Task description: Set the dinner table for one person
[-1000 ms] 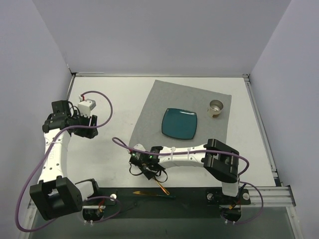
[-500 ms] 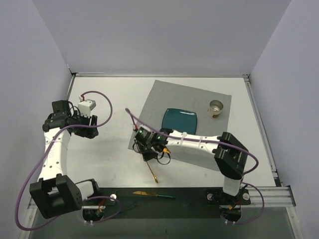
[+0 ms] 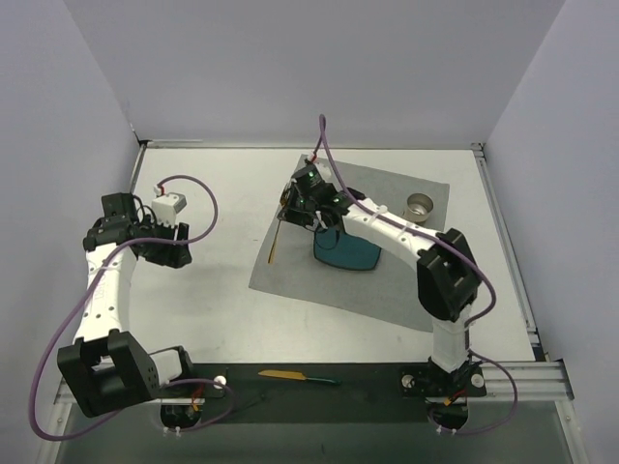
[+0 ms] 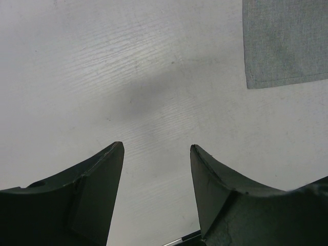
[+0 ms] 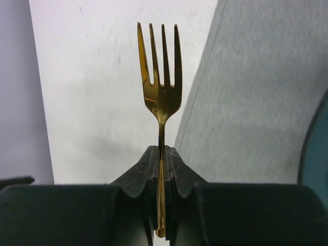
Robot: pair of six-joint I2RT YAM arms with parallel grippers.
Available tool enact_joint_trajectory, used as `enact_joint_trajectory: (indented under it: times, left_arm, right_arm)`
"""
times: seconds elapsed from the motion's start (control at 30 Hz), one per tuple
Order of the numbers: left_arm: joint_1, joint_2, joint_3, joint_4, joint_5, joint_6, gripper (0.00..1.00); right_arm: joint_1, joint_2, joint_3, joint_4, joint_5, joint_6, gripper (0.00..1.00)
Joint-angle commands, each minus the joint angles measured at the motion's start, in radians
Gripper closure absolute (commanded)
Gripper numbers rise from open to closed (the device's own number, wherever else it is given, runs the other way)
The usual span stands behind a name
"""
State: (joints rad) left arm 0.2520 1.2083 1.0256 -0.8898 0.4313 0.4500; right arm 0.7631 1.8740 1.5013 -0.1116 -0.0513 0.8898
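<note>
My right gripper (image 3: 287,205) is shut on the handle of a gold fork (image 3: 274,244), above the left edge of the grey placemat (image 3: 387,280). In the right wrist view the fork (image 5: 160,97) sticks straight out from the closed gripper (image 5: 163,149), its tines over the white dinner table (image 5: 102,77) beside the placemat (image 5: 256,102). A teal square plate (image 3: 353,253) lies on the placemat, partly hidden by the right arm. My left gripper (image 3: 164,246) hangs open over the bare dinner table (image 3: 203,290) at the left, nothing between its fingers (image 4: 102,174).
A small metal cup (image 3: 420,207) stands at the placemat's far right corner. A gold knife (image 3: 290,376) lies on the black strip along the near edge. The plate's rim (image 5: 320,148) shows at the right of the right wrist view. A placemat corner (image 4: 287,41) shows in the left wrist view.
The right arm has swung from near the black strip up to the placemat's left edge, carrying the fork with it. The left arm has not moved.
</note>
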Motion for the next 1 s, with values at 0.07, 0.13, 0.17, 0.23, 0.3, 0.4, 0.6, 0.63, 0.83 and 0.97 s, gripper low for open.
enact_joint_trajectory:
  times: [0.07, 0.13, 0.17, 0.23, 0.3, 0.4, 0.6, 0.63, 0.83, 0.97]
  left_arm:
    - [0.007, 0.017, 0.054, -0.006, 0.035, 0.0, 0.35]
    - [0.007, 0.022, 0.056, -0.006, 0.029, -0.001, 0.35]
    - [0.007, 0.022, 0.056, -0.005, 0.023, 0.0, 0.35]
    - [0.009, 0.023, 0.054, -0.006, 0.021, 0.004, 0.35]
    - [0.009, 0.03, 0.047, -0.005, 0.02, 0.006, 0.35]
    - [0.009, 0.04, 0.041, 0.006, 0.021, 0.001, 0.35]
    - [0.013, 0.042, 0.037, 0.014, 0.024, -0.001, 0.35]
    - [0.013, 0.042, 0.034, 0.014, 0.024, 0.0, 0.35]
    - [0.015, 0.042, 0.031, 0.012, 0.024, 0.001, 0.35]
    - [0.015, 0.039, 0.03, 0.014, 0.027, -0.002, 0.35]
  right_arm:
    - [-0.053, 0.206, 0.233, -0.059, 0.042, 0.047, 1.0]
    - [-0.054, 0.269, 0.311, -0.126, 0.08, 0.023, 1.0]
    - [-0.054, 0.281, 0.33, -0.154, 0.096, 0.011, 1.0]
    - [-0.054, 0.29, 0.333, -0.184, 0.122, -0.011, 1.0]
    - [-0.057, 0.284, 0.301, -0.186, 0.154, -0.02, 1.0]
    - [-0.067, 0.283, 0.287, -0.2, 0.162, -0.032, 1.0]
    - [-0.08, 0.292, 0.269, -0.221, 0.16, -0.035, 1.0]
    - [-0.088, 0.304, 0.273, -0.224, 0.159, -0.037, 1.0]
    - [-0.1, 0.379, 0.374, -0.299, 0.131, -0.078, 1.0]
    - [-0.117, 0.396, 0.367, -0.316, 0.123, -0.057, 1.0]
